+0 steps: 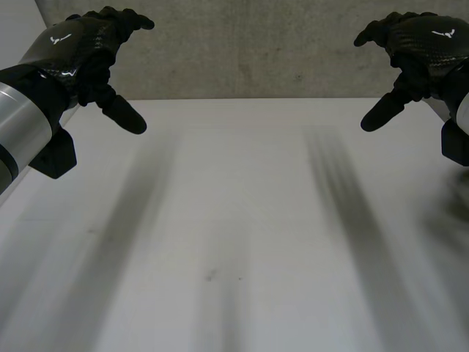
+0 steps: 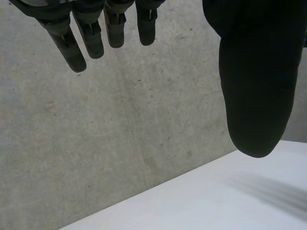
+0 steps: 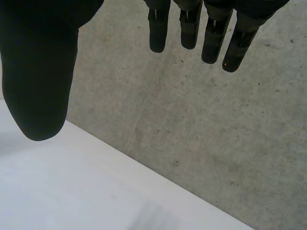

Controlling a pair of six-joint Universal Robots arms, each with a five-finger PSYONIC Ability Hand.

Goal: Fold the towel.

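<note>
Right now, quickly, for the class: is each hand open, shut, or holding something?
Left hand: open, holding nothing.
Right hand: open, holding nothing.

No words, numbers or labels legible anywhere. Just a small white winged emblem point(image 1: 61, 38) printed on the back of the left hand point(image 1: 80, 55), and a matching emblem point(image 1: 442, 33) on the back of the right hand point(image 1: 418, 48), both too small to tell as any brand.

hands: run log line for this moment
left hand: open, raised, holds nothing | right hand: open, raised, holds nothing | table: white
</note>
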